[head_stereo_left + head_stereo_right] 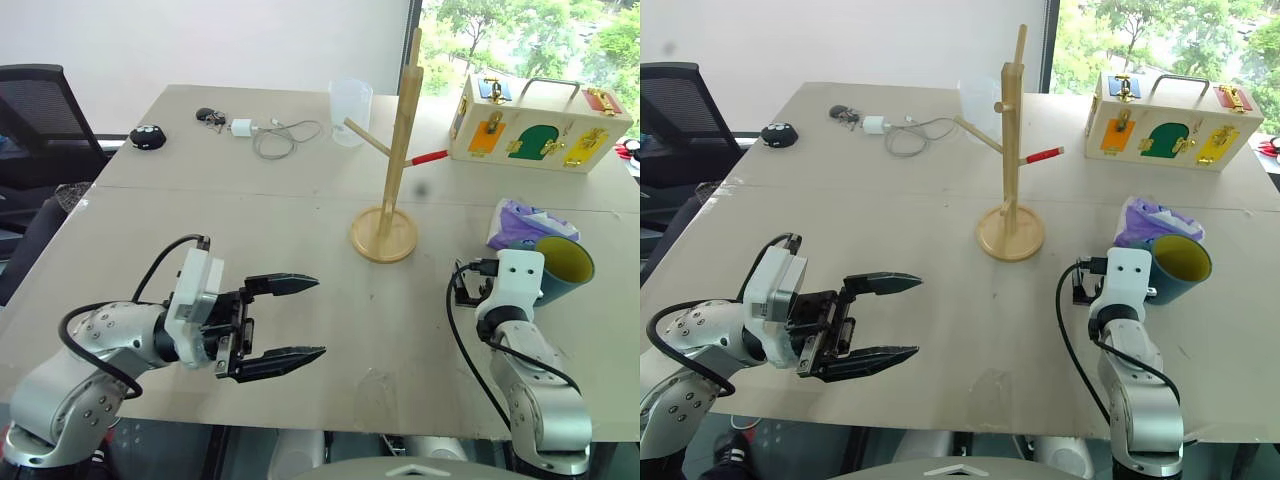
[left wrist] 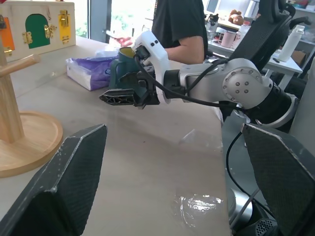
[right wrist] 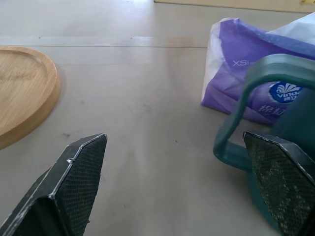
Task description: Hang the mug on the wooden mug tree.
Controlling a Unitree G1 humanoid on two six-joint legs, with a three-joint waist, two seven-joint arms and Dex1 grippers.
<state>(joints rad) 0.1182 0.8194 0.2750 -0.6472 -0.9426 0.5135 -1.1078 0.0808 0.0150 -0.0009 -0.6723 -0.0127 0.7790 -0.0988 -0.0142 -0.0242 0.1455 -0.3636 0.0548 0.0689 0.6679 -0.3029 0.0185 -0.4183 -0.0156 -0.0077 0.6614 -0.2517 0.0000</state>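
Observation:
The dark teal mug (image 1: 568, 268) with a yellow inside sits on the table at the right, next to a tissue pack. My right gripper (image 3: 173, 136) is open right beside it. The mug's loop handle (image 3: 237, 115) lies between the spread fingers, close to one of them, and nothing is clamped. The left wrist view shows this gripper in front of the mug (image 2: 119, 66). The wooden mug tree (image 1: 402, 150) stands upright on its round base (image 1: 384, 238) at mid-table, with a red-tipped peg (image 1: 432, 157). My left gripper (image 1: 320, 317) hovers open and empty at the front left, pointing right.
A purple tissue pack (image 1: 522, 220) lies just behind the mug. A wooden latch box (image 1: 540, 125) stands at the back right. A clear plastic cup (image 1: 350, 110), a charger with cable (image 1: 270, 133) and a black object (image 1: 147, 137) sit at the back. A person (image 2: 179, 24) sits beyond the table.

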